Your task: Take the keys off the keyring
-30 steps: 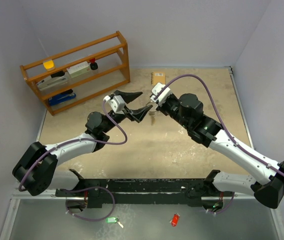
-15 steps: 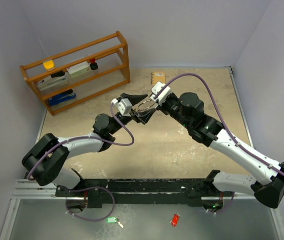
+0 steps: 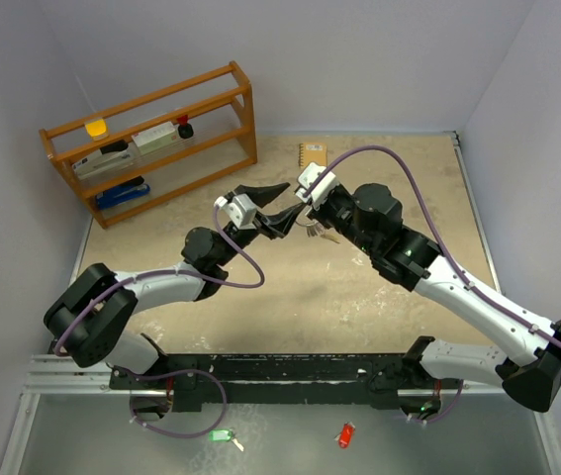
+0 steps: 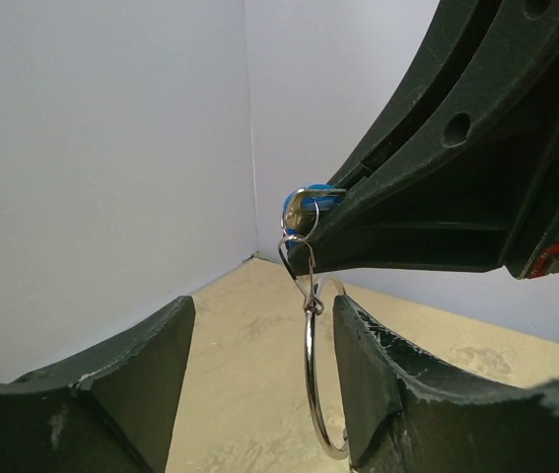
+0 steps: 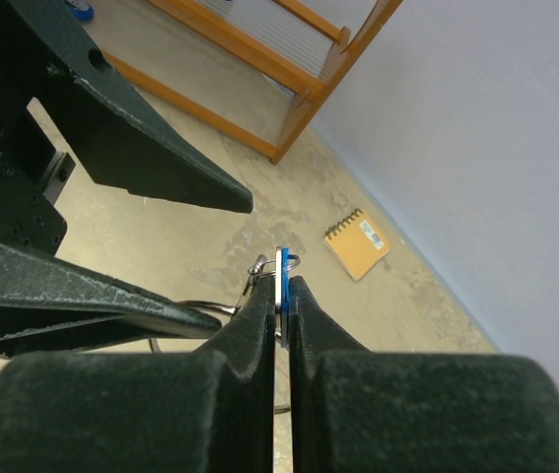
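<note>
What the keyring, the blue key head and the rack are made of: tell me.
The keyring is thin wire, probably polished steel: silver, with bright glints. The blue key head looks like glossy plastic, judging by its saturated colour and sheen. The rack looks like varnished wood: orange-brown, squared rails, slight shine.

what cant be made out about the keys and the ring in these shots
- top view: the keys are a tiny cluster, too small to count.
- left wrist view: the keyring is cut off at its lower end by a finger of the left tool; contact can't be judged.
- right wrist view: the blue-headed key shows edge-on, mostly buried in the shut right tool; the other keys are hidden under it.
</note>
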